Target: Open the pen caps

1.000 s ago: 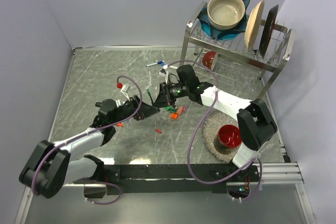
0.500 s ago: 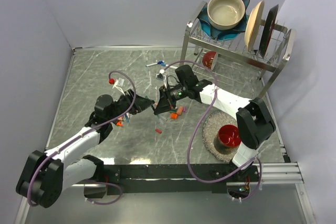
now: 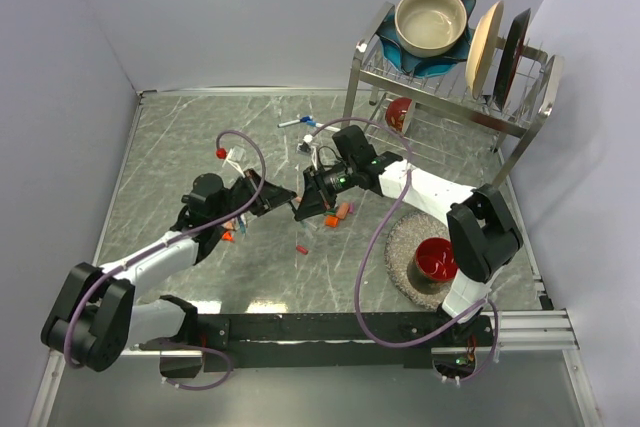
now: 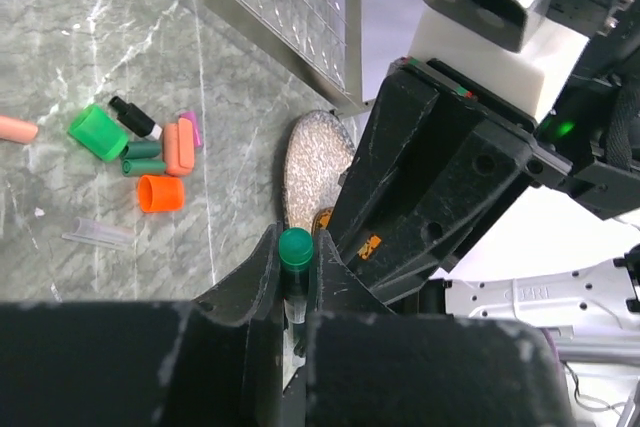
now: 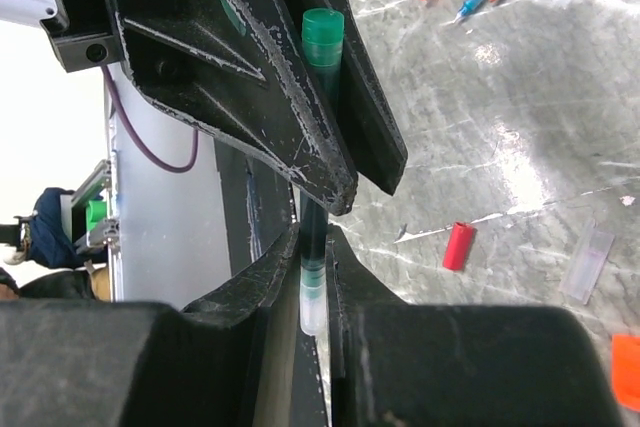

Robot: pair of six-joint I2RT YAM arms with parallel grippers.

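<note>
Here, the left fingers (image 4: 255, 282) are pinched shut on a green cap (image 4: 295, 246), which sits on the end of a pen barrel (image 5: 311, 282). The right fingers (image 5: 262, 282) are closed tight around that barrel further along. The two sets of fingers meet tip to tip, held above the middle of the worktop (image 3: 180, 137). On the marble near them lie loose caps (image 4: 160, 193) in green, orange, pink and black, and a red cap (image 5: 457, 245) lies apart on the near side. Bare worktop spreads to the left and far left, up to the walls. To the right, a round mat (image 3: 404, 247) carrying a red cup (image 3: 437, 259) sits close by the right arm. A dish rack (image 3: 450, 87) fills the far right corner.
</note>
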